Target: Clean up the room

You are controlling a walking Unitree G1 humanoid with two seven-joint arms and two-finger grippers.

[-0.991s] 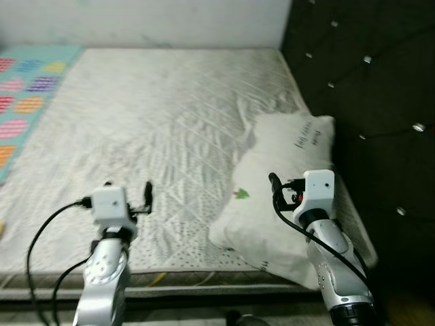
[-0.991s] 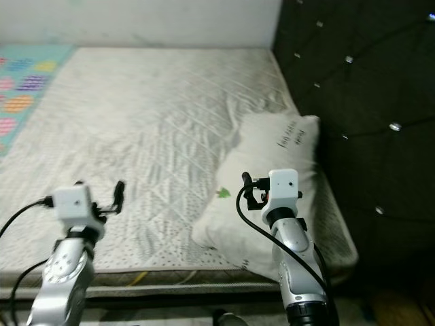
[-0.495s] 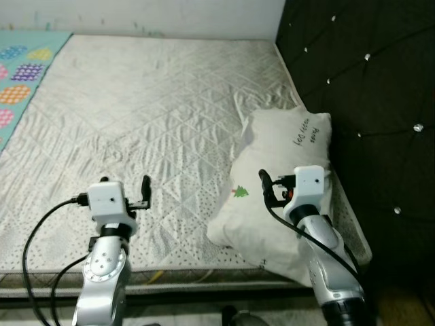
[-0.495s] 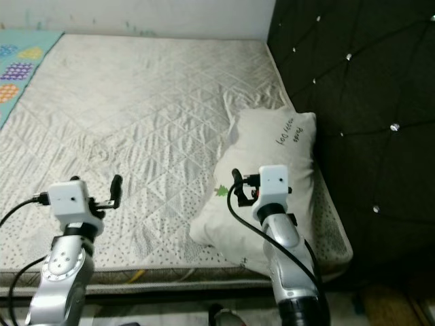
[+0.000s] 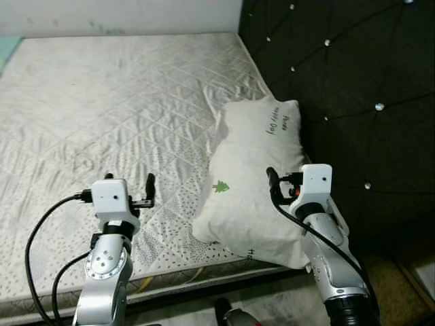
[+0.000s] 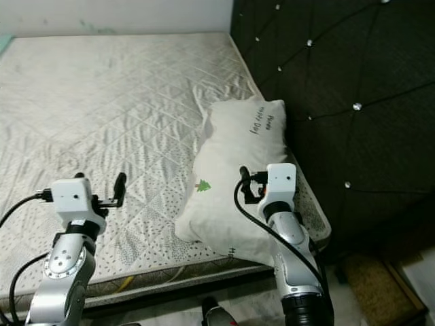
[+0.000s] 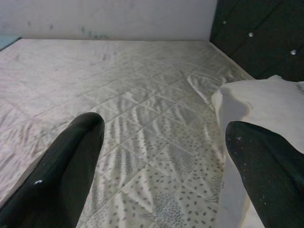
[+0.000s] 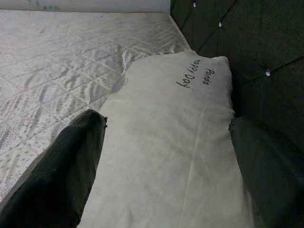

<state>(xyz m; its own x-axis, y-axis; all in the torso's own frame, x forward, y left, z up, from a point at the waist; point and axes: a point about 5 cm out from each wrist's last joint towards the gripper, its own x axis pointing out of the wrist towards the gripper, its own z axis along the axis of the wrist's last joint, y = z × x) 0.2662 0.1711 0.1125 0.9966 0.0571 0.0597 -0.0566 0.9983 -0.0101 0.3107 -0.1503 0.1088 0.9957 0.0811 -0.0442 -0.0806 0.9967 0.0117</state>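
A white pillow (image 5: 251, 163) with dark lettering and a small green tree print lies on the bed against the dark headboard, its near end hanging over the mattress edge. My right gripper (image 5: 291, 178) hovers open just above the pillow's near half; the right wrist view has the pillow (image 8: 180, 142) between its spread fingers (image 8: 71, 161). My left gripper (image 5: 129, 178) is open over the bare mattress near the front edge, holding nothing. In the left wrist view the pillow's edge (image 7: 256, 104) lies beyond one finger (image 7: 71, 166).
The quilted grey-white mattress (image 5: 102, 95) stretches back to a white wall (image 5: 102, 13). A black tufted headboard (image 5: 340, 75) rises along the right side. A strip of floor (image 5: 408, 285) lies at the lower right beside the bed.
The whole picture has swung to the right, so the colourful blanket at the far left has almost left the view. Both grippers hold the same open pose and the pillow has not moved.
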